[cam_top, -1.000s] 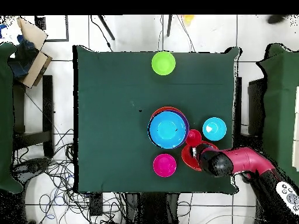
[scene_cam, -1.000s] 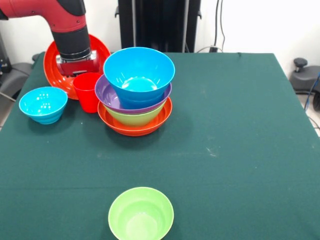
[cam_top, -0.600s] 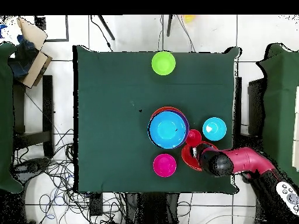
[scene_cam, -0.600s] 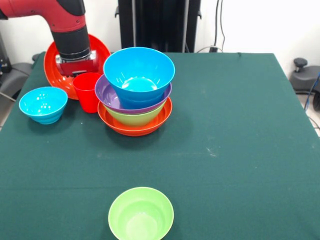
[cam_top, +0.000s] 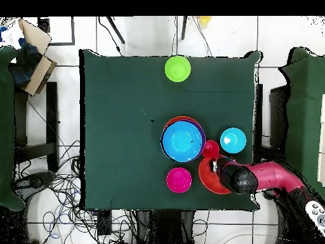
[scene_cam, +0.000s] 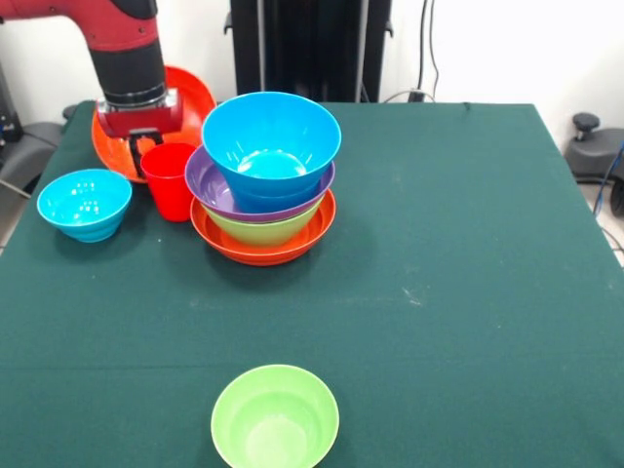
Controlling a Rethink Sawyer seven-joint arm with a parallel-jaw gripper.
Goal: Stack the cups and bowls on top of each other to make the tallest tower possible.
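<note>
The tower (scene_cam: 263,180) of nested glossy plastic bowls stands upright on the dark green tablecloth (scene_cam: 439,292), its long axis vertical and every mouth facing up: a wide orange bowl (scene_cam: 263,244) at the base, a green bowl (scene_cam: 263,229) in it, a wide purple bowl (scene_cam: 219,190) above that, and a large blue bowl (scene_cam: 271,136) on top, with what looks like another blue bowl nested under it; seen from overhead the blue bowl (cam_top: 182,141) covers nearly the whole pile; just beside the tower, on its left in the front view, the small glossy red plastic tumbler (scene_cam: 171,180) stands upright, mouth up, taller than wide; behind the tumbler a second wide orange bowl (scene_cam: 195,97) is tilted up on edge, its hollow turned toward the front camera, with the red and black arm's gripper (scene_cam: 143,146) at its rim; the fingers seem to pinch that rim, but the pictures do not show clearly how far they are closed, so I cannot tell; a small light blue bowl (scene_cam: 85,203) sits apart to the left, mouth up; a small magenta bowl (cam_top: 179,180) shows only overhead, near the tower; a light green bowl (scene_cam: 275,417) rests well apart at the table's near edge, mouth up.
</note>
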